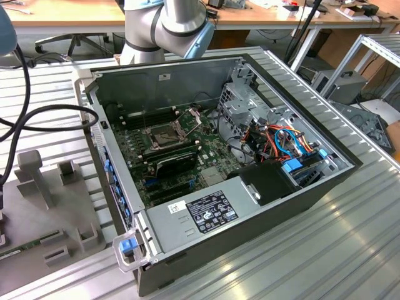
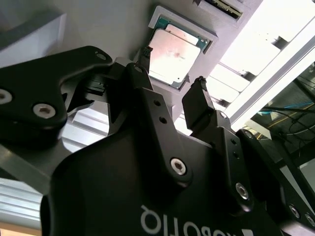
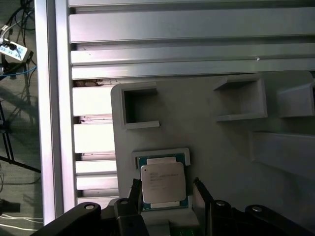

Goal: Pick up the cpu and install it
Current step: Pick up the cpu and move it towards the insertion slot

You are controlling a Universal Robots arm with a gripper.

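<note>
The cpu (image 3: 162, 184) is a small flat square chip with a dull grey-tan face. It lies in a square pocket of a grey holder plate (image 3: 221, 147). In both wrist views my gripper (image 3: 166, 191) hangs just over it, open. One black fingertip (image 3: 135, 189) stands at one side of the chip and the other at the opposite side. In the second wrist view the cpu (image 2: 172, 56) shows between the two fingers of the gripper (image 2: 173, 69). In the exterior view the silver socket (image 1: 165, 133) sits open on the motherboard inside the computer case (image 1: 300, 187).
The grey holder plate (image 1: 56, 212) lies at the exterior view's left, with raised blocks and several empty pockets (image 3: 140, 105). It rests on a ribbed aluminium table (image 1: 312, 250). A black cable (image 1: 44, 119) loops over the case's wall. Wires and a drive cage (image 1: 281, 140) fill the case's other side.
</note>
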